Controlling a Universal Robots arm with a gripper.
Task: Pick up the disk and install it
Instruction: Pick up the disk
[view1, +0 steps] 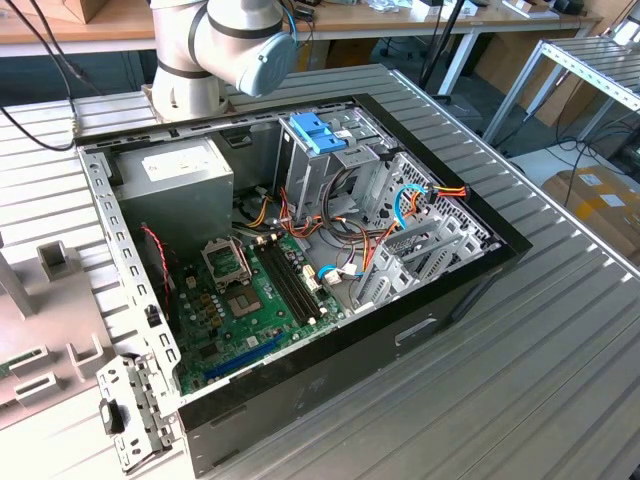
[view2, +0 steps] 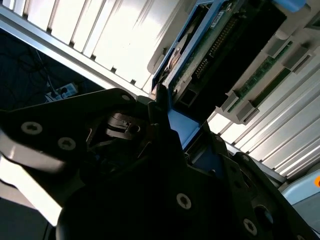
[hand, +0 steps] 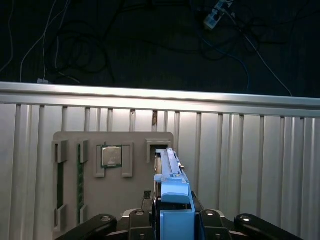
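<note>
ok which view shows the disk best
The second wrist view: the disk is close, its circuit board and blue frame facing the camera. The first wrist view shows the disk edge-on in a grey holder. The exterior view faces the computer case.

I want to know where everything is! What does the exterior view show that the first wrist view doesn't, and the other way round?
The exterior view has the open computer case with its green motherboard, plus the arm. The first wrist view has the disk in its blue carrier, jaws shut on its near end, and a chip. Both have the ribbed metal table and, it seems, the grey holder, cut off at the exterior view's left edge.
</note>
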